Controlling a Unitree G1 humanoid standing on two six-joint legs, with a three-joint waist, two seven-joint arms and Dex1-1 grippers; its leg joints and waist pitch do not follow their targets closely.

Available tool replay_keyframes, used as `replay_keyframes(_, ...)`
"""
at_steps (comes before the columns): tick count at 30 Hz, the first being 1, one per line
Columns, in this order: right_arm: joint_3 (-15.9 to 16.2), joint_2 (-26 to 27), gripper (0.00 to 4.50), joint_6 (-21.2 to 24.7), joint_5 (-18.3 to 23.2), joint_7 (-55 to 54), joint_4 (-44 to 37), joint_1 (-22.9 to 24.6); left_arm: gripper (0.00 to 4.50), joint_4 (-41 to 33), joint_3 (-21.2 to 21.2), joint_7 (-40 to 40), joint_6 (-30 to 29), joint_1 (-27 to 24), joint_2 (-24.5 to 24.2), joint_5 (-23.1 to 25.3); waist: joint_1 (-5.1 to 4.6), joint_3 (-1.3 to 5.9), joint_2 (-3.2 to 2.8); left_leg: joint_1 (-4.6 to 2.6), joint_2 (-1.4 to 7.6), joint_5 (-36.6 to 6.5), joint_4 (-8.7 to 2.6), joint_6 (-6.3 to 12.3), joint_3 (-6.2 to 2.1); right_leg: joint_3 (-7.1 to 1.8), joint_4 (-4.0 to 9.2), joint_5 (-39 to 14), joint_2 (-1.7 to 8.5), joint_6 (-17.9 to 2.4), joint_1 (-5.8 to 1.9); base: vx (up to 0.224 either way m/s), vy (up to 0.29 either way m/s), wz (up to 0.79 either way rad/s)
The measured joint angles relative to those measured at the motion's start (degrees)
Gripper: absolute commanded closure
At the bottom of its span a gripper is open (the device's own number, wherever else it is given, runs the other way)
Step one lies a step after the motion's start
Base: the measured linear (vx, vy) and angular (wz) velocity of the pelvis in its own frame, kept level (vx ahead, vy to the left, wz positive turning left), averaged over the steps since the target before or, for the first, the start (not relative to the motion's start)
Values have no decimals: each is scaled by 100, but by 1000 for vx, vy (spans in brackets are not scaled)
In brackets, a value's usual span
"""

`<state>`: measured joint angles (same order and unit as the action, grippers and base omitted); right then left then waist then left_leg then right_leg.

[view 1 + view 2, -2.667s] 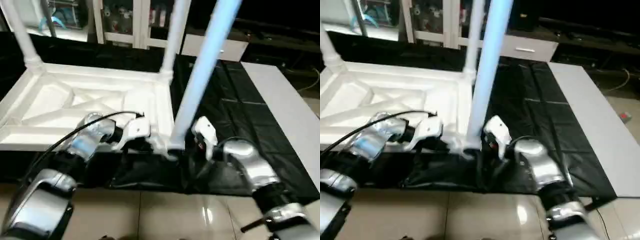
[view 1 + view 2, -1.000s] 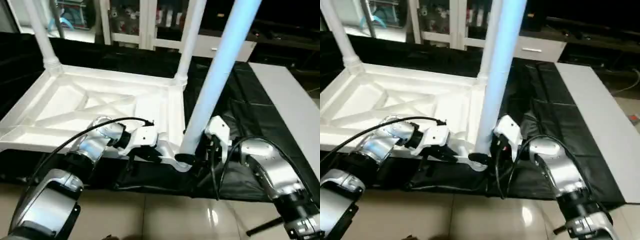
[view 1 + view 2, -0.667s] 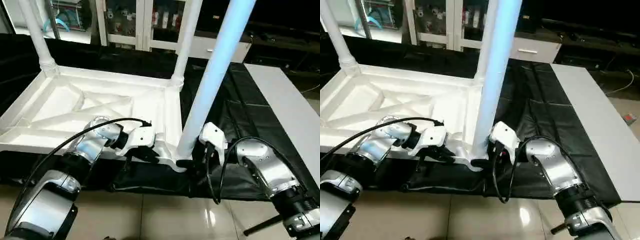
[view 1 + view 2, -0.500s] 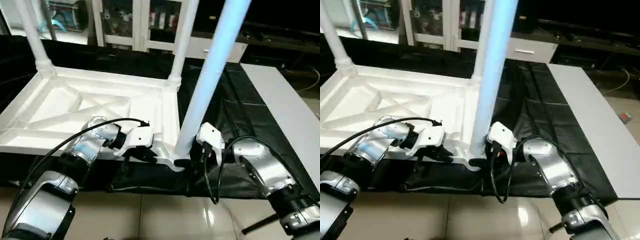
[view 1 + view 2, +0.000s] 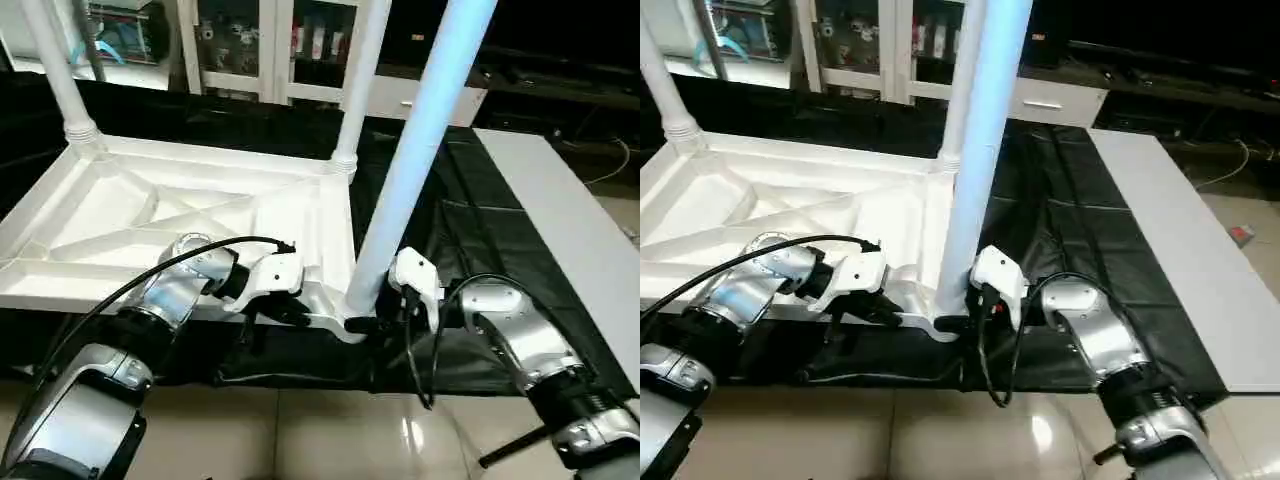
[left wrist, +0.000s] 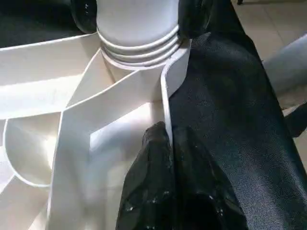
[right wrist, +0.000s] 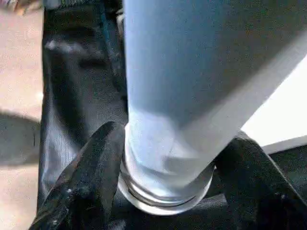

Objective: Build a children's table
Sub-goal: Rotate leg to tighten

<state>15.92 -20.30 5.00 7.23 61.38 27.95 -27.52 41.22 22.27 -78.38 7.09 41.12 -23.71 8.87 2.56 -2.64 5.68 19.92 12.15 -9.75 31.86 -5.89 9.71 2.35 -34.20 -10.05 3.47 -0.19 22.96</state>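
While three legs (image 5: 415,160) stand socketed, left gripper (image 6: 165,143) pinches the tabletop (image 5: 150,215) rim, right gripper (image 7: 168,163) straddles one.

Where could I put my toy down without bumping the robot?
The black cloth to the right of the upside-down tabletop is bare, out to the grey board. It is crowded at the near corner: the left gripper pinches the rim, and the right gripper stands around the near leg.
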Motion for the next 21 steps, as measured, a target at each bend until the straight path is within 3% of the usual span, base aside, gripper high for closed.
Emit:
replay_keyframes(3,-207,322,195,248,54,-517,114,-2,450,167,-82,314,-73,68,32,99,-60,0,0,-3,-2,0,3,0,-9,5,8,-2,1,3,3,-17,1,-1)
replay_keyframes(8,-719,1023,196,754,116,-2173,482,-216,450,670,-260,1494,-459,335,460,336,-108,-27,-36,6,-19,0,46,0,-63,33,68,-4,6,6,25,-56,17,-8)
replay_keyframes(11,-1092,1557,198,749,29,-3614,975,-533,450,1069,-447,2506,-946,558,940,344,-212,-63,-89,23,-30,0,47,1,-146,178,215,-5,49,7,6,-63,57,-22)
replay_keyframes(16,-1497,2141,199,437,-228,-5663,1589,-926,450,1520,-616,3880,-1352,822,1675,310,-299,-141,-199,30,-36,-11,28,18,-151,456,414,-5,204,6,-46,-36,62,-12)
replay_keyframes(21,-1625,2415,199,42,-308,-6463,2048,-1164,450,1757,-683,4279,-1289,934,1852,317,-319,-177,-232,19,-35,-14,-6,25,-144,505,463,-5,224,6,-58,0,0,0)
